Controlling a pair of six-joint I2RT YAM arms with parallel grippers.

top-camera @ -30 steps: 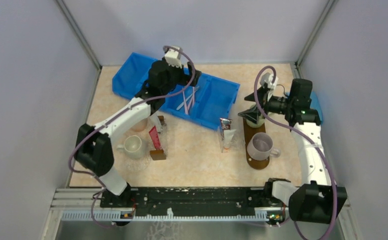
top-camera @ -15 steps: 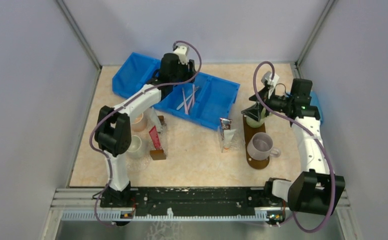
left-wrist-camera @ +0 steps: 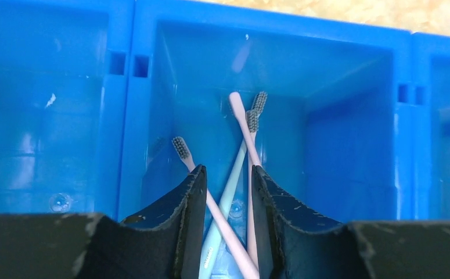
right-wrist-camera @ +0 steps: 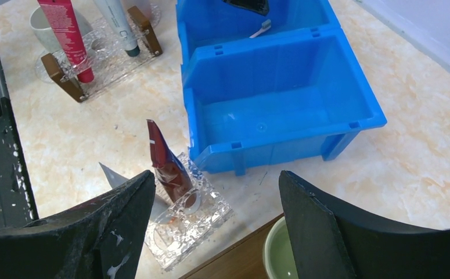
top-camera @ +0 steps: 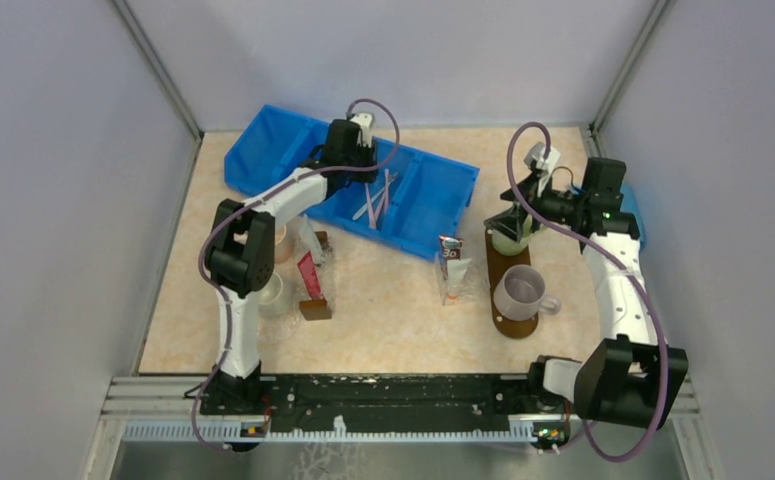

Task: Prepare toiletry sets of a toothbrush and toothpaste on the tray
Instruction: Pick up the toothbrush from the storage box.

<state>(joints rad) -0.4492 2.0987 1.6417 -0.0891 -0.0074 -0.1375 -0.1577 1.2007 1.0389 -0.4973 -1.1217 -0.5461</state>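
Several slender, bristle-tipped toothbrushes point(left-wrist-camera: 248, 138) — in a glossy, square-walled blue bin point(left-wrist-camera: 350, 145)

Beige table point(top-camera: 393, 325) carries blue bin point(top-camera: 433, 205) and tray point(top-camera: 513, 328).

A robot test cell in a lab, not a lived-in room; plain pale grey walls point(top-camera: 63, 150) close in the left, far and right sides, joined by bare metal corner posts point(top-camera: 158, 65); the cabled left arm point(top-camera: 283, 195) and right arm point(top-camera: 618, 300) are bolted to a black rail point(top-camera: 393, 390) at the near edge; the marble-patterned tabletop point(top-camera: 393, 320) carries a blue compartment bin point(top-camera: 433, 200).
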